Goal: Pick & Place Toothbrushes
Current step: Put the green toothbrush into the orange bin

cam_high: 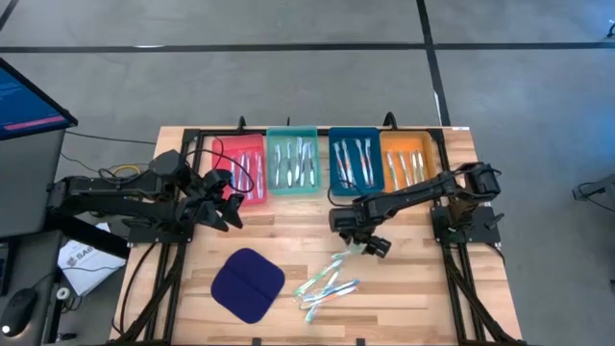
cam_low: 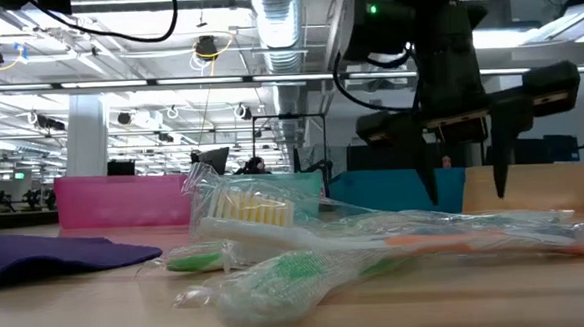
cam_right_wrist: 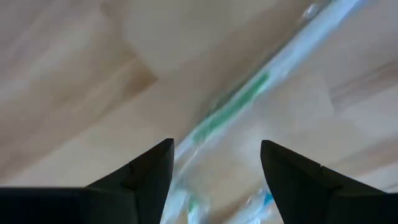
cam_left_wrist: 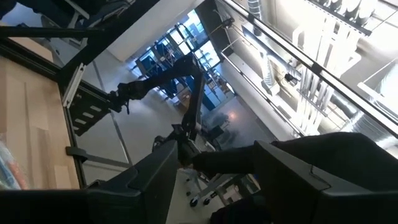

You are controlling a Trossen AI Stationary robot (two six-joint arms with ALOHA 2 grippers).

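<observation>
Plastic-wrapped toothbrushes [cam_high: 329, 281] lay loose on my wooden table [cam_high: 404, 298]; right gripper [cam_high: 361, 246] hovered above them, fingers apart and empty; left gripper [cam_high: 229, 204] idle, spread.

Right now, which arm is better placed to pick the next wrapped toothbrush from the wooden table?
The right. Its open gripper hangs directly over the wrapped green-accented toothbrush; the left gripper is near the red plastic tray.

Right wrist view: the toothbrush [cam_right_wrist: 233, 106] beneath the right hand [cam_right_wrist: 214, 165] is motion-blurred; only a green streak reads. High view: brushes in the trays [cam_high: 293, 163] too small to count. Low view: the wrapped toothbrushes [cam_low: 376, 244] hide the tray bases.
</observation>
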